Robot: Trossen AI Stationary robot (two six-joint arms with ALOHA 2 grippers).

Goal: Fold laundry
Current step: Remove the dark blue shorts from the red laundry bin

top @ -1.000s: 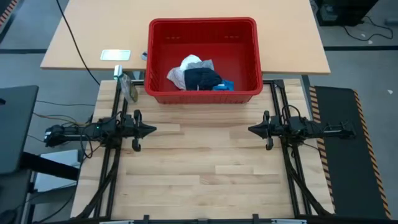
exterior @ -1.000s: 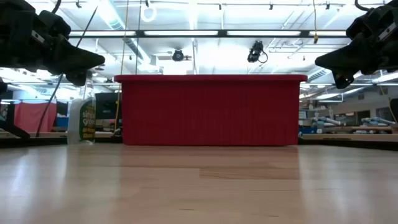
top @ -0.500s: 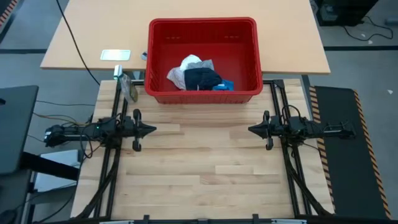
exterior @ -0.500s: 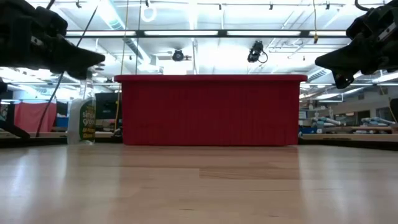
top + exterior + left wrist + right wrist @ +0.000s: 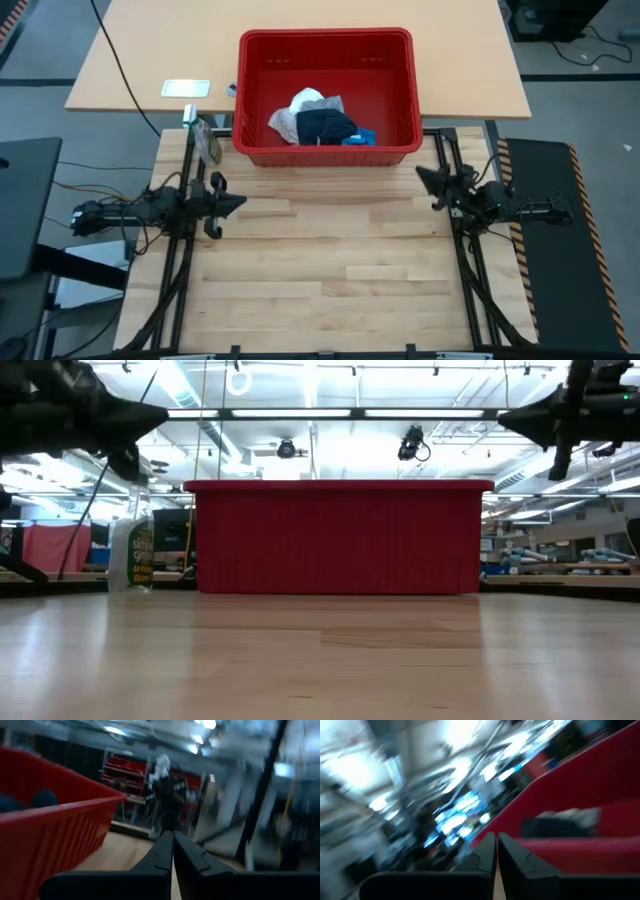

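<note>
- Your left gripper (image 5: pixel 238 200) sits at the left middle of the high view, above the wooden table (image 5: pixel 320 270), its fingers pressed together and holding nothing.
- A spray bottle (image 5: pixel 207 141) stands just left of the red basket (image 5: pixel 325 43), at that basket's lower left corner.
- Your laundry lies heaped inside the basket, upper centre of the frame: a white cloth (image 5: pixel 305 101), a grey cloth (image 5: pixel 285 124) and a dark navy cloth (image 5: pixel 325 125), all touching.
- Your right gripper (image 5: pixel 420 173) is at the right middle, near the basket's lower right corner, fingers closed and empty.
</note>
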